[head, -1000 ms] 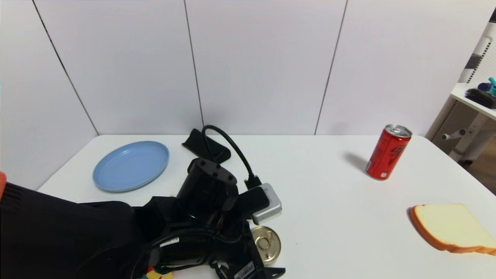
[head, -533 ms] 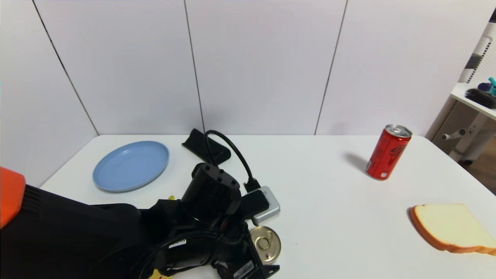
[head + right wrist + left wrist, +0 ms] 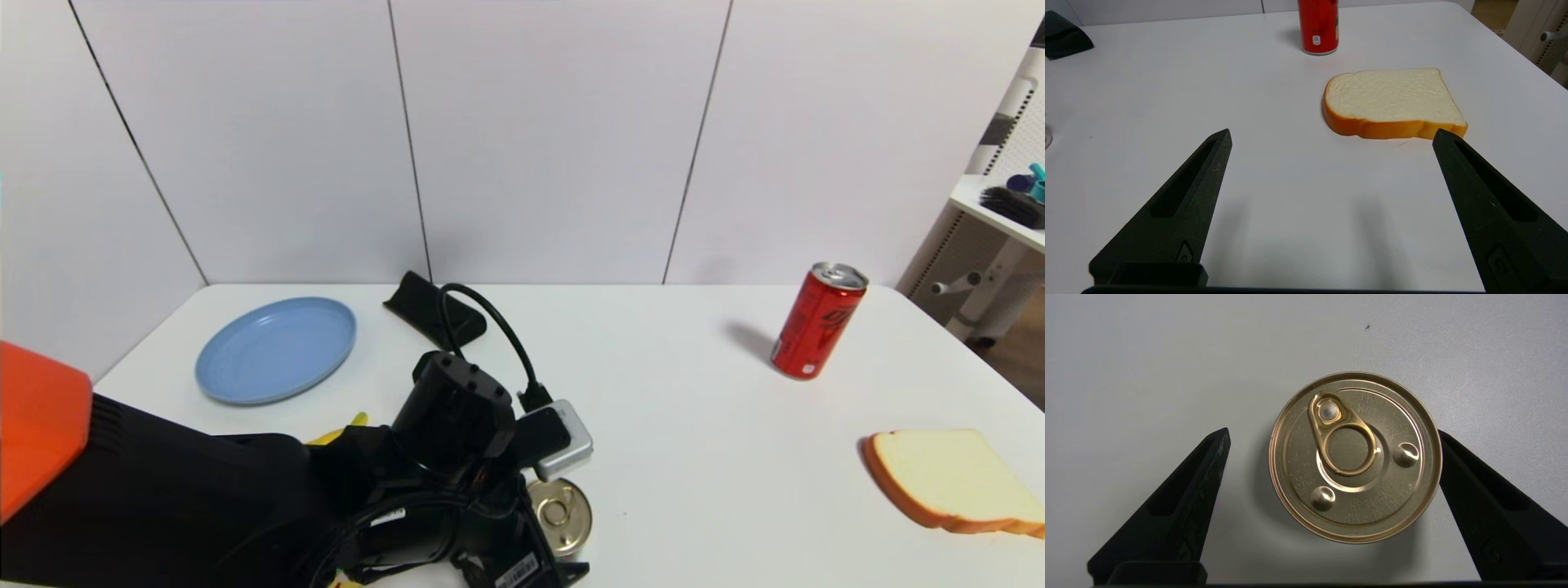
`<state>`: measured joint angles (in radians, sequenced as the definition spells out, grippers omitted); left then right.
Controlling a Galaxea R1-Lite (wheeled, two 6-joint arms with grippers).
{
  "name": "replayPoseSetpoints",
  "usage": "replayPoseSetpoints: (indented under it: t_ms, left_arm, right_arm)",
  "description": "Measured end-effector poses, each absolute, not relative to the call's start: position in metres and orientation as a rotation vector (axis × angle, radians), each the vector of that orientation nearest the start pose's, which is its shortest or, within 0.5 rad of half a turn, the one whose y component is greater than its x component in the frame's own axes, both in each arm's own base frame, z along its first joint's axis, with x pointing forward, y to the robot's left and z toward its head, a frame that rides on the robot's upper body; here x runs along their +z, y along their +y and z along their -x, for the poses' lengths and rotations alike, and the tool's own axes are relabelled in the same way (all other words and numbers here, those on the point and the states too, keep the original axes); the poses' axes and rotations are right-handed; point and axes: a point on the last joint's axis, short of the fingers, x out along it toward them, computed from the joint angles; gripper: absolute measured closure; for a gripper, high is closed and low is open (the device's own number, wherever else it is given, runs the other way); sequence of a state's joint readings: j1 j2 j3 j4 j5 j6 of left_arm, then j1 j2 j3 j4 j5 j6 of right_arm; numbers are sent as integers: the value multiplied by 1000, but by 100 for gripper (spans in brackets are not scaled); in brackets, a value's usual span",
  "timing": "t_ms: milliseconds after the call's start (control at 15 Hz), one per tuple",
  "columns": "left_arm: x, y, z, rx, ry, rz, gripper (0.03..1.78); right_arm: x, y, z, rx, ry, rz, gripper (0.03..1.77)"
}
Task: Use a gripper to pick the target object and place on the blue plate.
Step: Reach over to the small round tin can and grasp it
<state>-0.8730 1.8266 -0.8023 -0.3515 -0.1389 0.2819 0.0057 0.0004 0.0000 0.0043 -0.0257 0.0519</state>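
Two black fingers of the left claw (image 3: 1331,435) stand spread wide, released, one on each side of the small squat round tin with its gold pull-tab lid (image 3: 1355,457), one finger (image 3: 1478,490) right at the rim, the other clear of it. The tin sits upright on the white bench (image 3: 694,408), near its front edge, well apart from the round light-blue plate (image 3: 276,349) at the far left. Over on the right, the right claw (image 3: 1331,136) hangs splayed and empty above bare bench, near a slice of white bread (image 3: 1392,102), with a tall red drink can (image 3: 819,320) beyond.
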Motion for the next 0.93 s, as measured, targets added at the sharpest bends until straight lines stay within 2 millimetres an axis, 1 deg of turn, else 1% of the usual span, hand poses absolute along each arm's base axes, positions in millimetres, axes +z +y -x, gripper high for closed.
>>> replayPoseSetpoints:
  t_ms: [600,800,867,933]
  left_arm:
    - [112,-242,-199,-1064,529,-504,12]
    - [112,-242,-199,-1064,527,-503,60]
    - [112,-242,-199,-1064,526,-503,72]
    - [112,-242,-199,-1063,527,-503,77]
  right_arm:
    - [75,-1,23,-20,5,-52,10]
    - [75,-1,23,-21,4,-51,10]
    - [75,-1,23,-20,5,-52,10]
    - [75,-1,23,-20,5,-52,10]
